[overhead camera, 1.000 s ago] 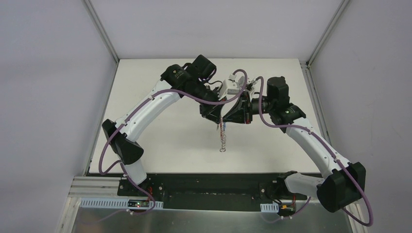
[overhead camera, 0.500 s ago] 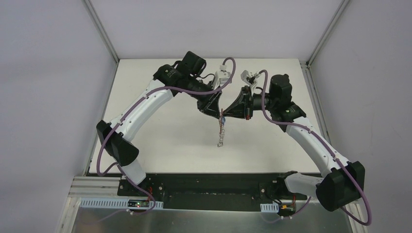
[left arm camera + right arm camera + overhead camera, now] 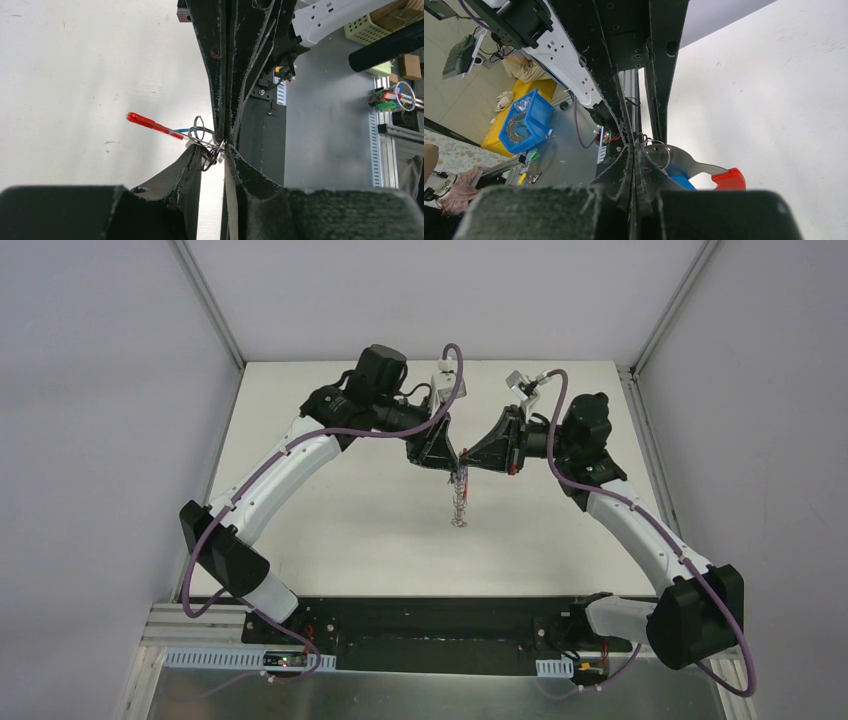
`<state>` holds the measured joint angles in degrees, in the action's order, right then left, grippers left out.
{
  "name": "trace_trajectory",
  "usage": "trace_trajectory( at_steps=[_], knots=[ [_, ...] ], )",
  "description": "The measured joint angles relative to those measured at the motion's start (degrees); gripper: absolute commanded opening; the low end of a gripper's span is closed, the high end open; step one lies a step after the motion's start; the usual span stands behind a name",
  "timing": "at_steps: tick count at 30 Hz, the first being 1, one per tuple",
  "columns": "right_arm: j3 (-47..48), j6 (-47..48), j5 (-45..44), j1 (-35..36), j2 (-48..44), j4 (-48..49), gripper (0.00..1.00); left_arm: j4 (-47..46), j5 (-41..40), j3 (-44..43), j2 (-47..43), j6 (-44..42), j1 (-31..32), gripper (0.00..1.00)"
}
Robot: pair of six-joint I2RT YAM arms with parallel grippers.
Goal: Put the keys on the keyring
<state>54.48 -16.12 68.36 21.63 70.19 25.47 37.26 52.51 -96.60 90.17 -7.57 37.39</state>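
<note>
The keyring [image 3: 459, 502] hangs as a silvery chain of small rings from where both grippers meet above the table. My left gripper [image 3: 452, 462] is closing on its top rings [image 3: 214, 152], which sit between the tips with a narrow gap. The red band [image 3: 150, 122] sticks out to the left, with a blue sliver [image 3: 175, 134] beside it. My right gripper [image 3: 468, 464] is pressed shut [image 3: 633, 150] on a ring [image 3: 659, 152] of the keyring. The blue-headed key [image 3: 679, 177] and the red band [image 3: 729, 179] lie just behind its fingers. I cannot make out the silver key.
The white table [image 3: 330, 510] lies under both arms, with grey walls on three sides. A black base strip [image 3: 430, 625] runs along the near edge. A blue bin [image 3: 526, 122] and clutter lie off the table.
Both grippers have moved toward the far side of the table, still tip to tip. The hanging chain went with them. The two wrists have swung apart.
</note>
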Motion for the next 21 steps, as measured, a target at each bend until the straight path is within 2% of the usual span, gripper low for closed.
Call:
trace_trajectory(
  at_steps=[5, 21],
  knots=[
    [-0.22, -0.85, 0.00, -0.57, 0.00, 1.44, 0.00, -1.60, 1.03, 0.02, -0.04, 1.05, -0.39, 0.17],
    [-1.03, -1.03, 0.04, -1.79, 0.02, 1.97, 0.00, -3.48, 3.17, 2.82, -0.63, 1.29, -1.51, 0.16]
  ],
)
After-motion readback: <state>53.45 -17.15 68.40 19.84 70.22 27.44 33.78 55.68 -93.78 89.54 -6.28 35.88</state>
